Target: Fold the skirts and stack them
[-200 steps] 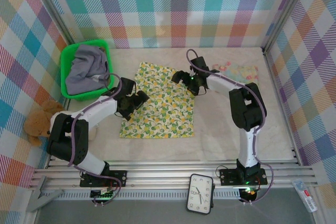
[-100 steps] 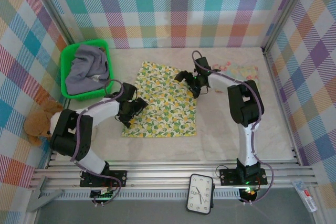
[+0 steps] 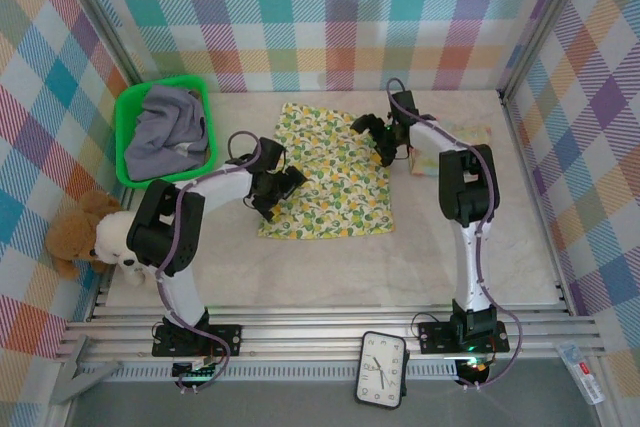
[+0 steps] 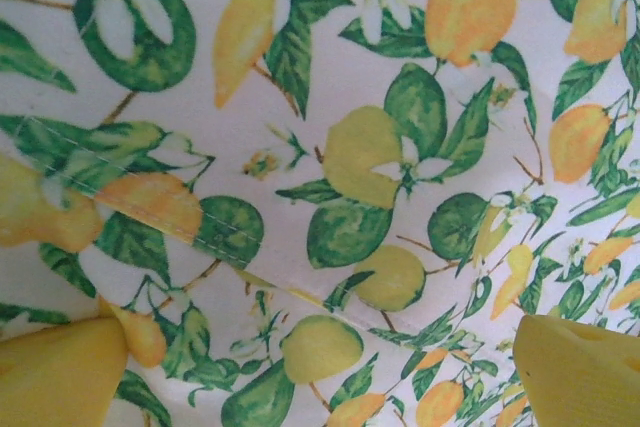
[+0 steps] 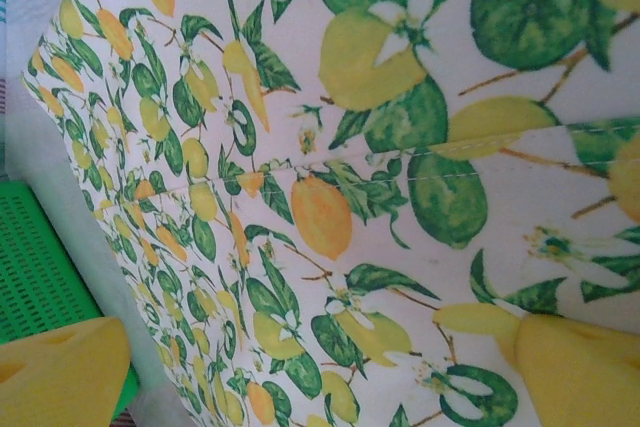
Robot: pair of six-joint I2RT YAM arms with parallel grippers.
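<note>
Top external: lemon skirt (image 3: 330,187) lies flat on table (image 3: 450,247), near back edge. Left gripper (image 3: 283,190) at its left edge, right gripper (image 3: 378,142) at its back right corner. Both wide open, holding nothing. Likely lined up to grab edges for fold.

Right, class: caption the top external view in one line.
Left tool and right tool open over a lemon-print skirt; grey skirt in green basket.
</note>
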